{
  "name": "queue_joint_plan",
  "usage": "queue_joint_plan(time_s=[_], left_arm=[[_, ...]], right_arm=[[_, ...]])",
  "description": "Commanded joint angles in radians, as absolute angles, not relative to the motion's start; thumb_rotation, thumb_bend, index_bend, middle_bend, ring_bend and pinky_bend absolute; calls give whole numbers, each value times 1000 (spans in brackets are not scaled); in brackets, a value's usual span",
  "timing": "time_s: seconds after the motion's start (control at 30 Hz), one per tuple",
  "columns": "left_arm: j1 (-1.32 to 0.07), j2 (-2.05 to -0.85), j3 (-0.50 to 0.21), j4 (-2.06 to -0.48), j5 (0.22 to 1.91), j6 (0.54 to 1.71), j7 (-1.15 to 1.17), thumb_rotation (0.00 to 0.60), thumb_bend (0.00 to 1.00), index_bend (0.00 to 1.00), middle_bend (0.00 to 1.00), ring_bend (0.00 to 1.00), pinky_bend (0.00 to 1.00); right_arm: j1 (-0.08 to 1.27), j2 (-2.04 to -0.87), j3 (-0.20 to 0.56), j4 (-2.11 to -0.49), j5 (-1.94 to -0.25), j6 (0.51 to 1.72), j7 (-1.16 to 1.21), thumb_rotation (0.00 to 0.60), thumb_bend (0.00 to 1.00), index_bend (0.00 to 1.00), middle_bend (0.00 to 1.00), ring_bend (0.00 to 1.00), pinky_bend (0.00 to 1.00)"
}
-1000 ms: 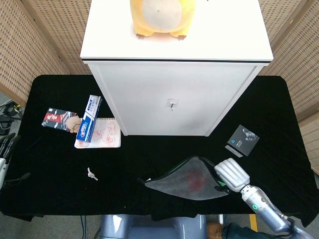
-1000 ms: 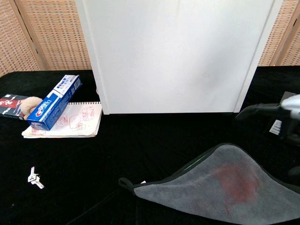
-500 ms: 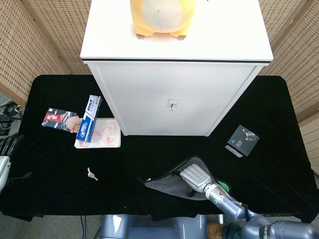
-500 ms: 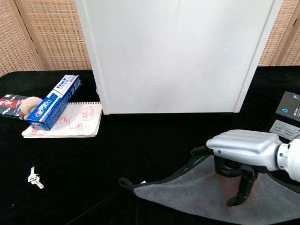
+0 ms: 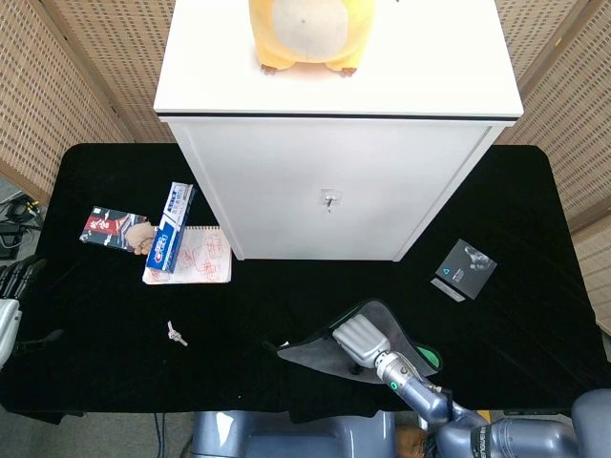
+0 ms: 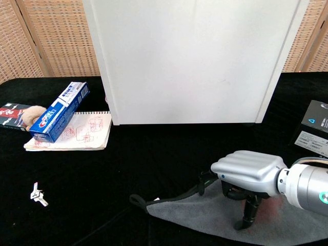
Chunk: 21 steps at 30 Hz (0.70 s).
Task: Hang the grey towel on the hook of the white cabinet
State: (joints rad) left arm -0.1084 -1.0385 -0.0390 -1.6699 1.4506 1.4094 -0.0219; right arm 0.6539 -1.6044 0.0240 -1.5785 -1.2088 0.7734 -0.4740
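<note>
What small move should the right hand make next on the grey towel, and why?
Probably close the fingers to pinch the cloth. The right hand is above the flat grey microfibre towel, fingers pointing down onto it, but nothing looks lifted, and the small hook on the white cabinet is bare.

A staged test setup rather than a lived-in room: woven screen panels [image 5: 67,76] are enclosing a black-draped bench [image 5: 286,286], and a freestanding white cabinet [image 5: 334,181] is standing on it beyond the right hand [image 6: 251,171], household props lying scattered to the hand's left.
</note>
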Motion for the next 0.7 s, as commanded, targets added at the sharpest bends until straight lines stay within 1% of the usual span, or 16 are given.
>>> queue_joint_plan(time_s=[0.03, 0.13, 0.27, 0.4, 0.47, 0.53, 0.63, 0.7], left_arm=[[-109, -1039, -39, -1671, 1450, 1409, -20, 600, 0, 0, 0, 0, 0], [-109, -1039, -39, -1671, 1449, 1409, -21, 600, 0, 0, 0, 0, 0], [-110, -1039, -39, -1672, 1449, 1408, -20, 600, 0, 0, 0, 0, 0], [-110, -1039, -38, -1673, 1449, 1408, -18, 600, 0, 0, 0, 0, 0], [-110, -1039, -38, -1673, 1449, 1408, -17, 600, 0, 0, 0, 0, 0], [-110, -1040, -38, -1673, 1448, 1408, -17, 600, 0, 0, 0, 0, 0], [-109, -1039, -37, -1674, 1449, 1409, -17, 600, 0, 0, 0, 0, 0], [-109, -1039, -37, -1674, 1450, 1410, -17, 600, 0, 0, 0, 0, 0]], right_arm=[[658, -1613, 17, -1569, -1197, 773, -480, 600, 228, 418, 1000, 949, 1000], [660, -1620, 11, -1561, -1188, 773, -483, 600, 302, 463, 1000, 949, 1000], [663, -1625, 6, -1555, -1183, 773, -473, 600, 425, 536, 1000, 949, 1000], [663, -1626, 4, -1555, -1190, 776, -455, 600, 588, 610, 1000, 953, 1000], [662, -1625, 3, -1556, -1201, 781, -440, 600, 644, 646, 1000, 954, 1000], [660, -1623, 0, -1557, -1216, 787, -423, 600, 671, 690, 1000, 955, 1000], [657, -1618, -3, -1559, -1242, 798, -394, 600, 672, 759, 1000, 957, 1000], [653, -1615, -3, -1563, -1253, 805, -375, 600, 672, 787, 1000, 958, 1000]])
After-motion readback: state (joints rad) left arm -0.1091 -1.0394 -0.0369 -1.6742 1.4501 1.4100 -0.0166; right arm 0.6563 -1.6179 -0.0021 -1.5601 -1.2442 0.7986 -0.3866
